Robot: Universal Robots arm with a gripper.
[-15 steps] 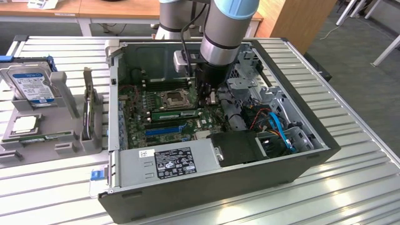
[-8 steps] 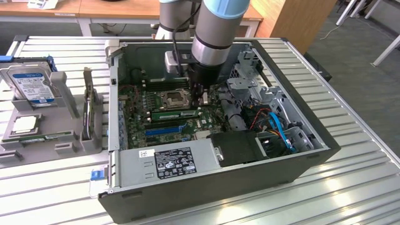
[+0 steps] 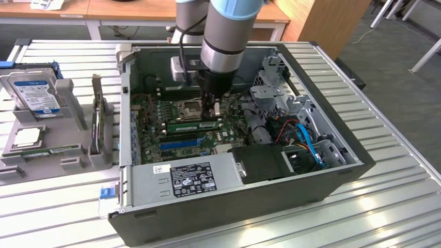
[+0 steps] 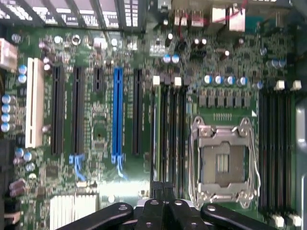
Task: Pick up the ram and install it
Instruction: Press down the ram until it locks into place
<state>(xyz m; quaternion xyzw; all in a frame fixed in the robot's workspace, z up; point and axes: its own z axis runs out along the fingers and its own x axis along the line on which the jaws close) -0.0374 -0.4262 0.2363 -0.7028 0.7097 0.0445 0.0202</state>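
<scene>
Slatted metal bench (image 3: 386,206): open computer case (image 3: 241,196), motherboard (image 4: 100,120) exposed. Gripper (image 3: 210,109) lowered inside, above the memory slots (image 4: 170,139) beside the CPU socket (image 4: 224,165); fingers drawn together, empty. Ram (image 3: 194,125) seated in a slot, just below the fingertips

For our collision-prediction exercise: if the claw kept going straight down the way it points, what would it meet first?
Probably the ram standing in the memory slots beside the CPU socket, though depth is unclear.
</scene>
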